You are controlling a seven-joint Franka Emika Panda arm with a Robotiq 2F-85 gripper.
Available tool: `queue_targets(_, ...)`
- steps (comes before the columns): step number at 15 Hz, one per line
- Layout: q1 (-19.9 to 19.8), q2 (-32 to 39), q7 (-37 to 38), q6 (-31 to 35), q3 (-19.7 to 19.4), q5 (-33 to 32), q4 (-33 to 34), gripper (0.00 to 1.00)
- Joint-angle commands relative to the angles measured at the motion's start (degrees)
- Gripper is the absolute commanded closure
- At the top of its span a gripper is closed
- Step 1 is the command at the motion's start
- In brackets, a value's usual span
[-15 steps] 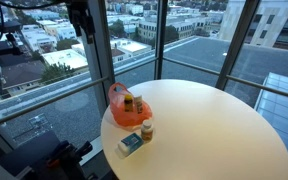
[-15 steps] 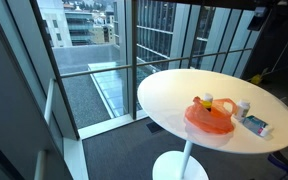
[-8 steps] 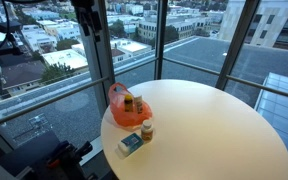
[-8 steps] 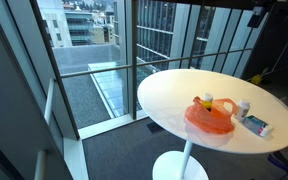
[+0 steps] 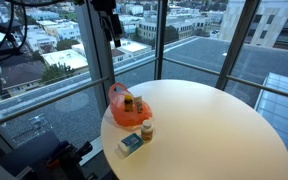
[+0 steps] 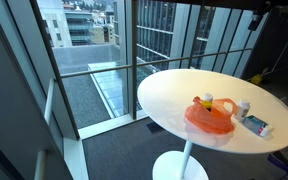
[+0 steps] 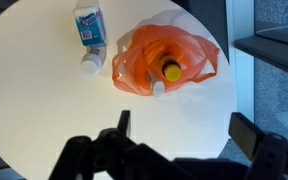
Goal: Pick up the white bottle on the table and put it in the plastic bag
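The small white-capped bottle [image 7: 91, 62] stands on the round white table [image 7: 44, 110] between a blue-and-white box and the orange plastic bag [image 7: 144, 62]. It also shows in both exterior views [image 5: 147, 130] [image 6: 244, 108]. The bag [image 5: 127, 108] [image 6: 210, 118] lies open and holds a yellow-capped bottle [image 7: 172, 71] and something white-capped [image 7: 158, 88]. My gripper [image 7: 184, 130] is open and empty, high above the table, with the bag ahead of it. In an exterior view the gripper [image 5: 112, 35] hangs high above the table's window side.
A blue-and-white box [image 7: 89, 22] [image 5: 131, 144] [image 6: 256, 125] lies near the table edge beside the bottle. Tall glass windows with dark frames [image 5: 162, 40] stand close behind the table. The table edge [image 7: 229, 110] drops off to the floor beside the bag.
The arm has swung from the window side toward the table, high up, still open. The bottle, bag and box have not moved.
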Motion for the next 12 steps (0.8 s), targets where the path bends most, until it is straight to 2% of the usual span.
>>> queue_targets(1, -1.9, 3.1, 1.8, 2.9, -2.2, -1.1, 0.1, 0.0)
queue_targets(8, -4.7, 11.1, 0.6, 6.3, -6.9, -4.3, -0.4, 0.0)
queue_targets(12, -4.7, 14.9, 0.7, 5.3, -8.8, -5.5, 0.3, 0.0)
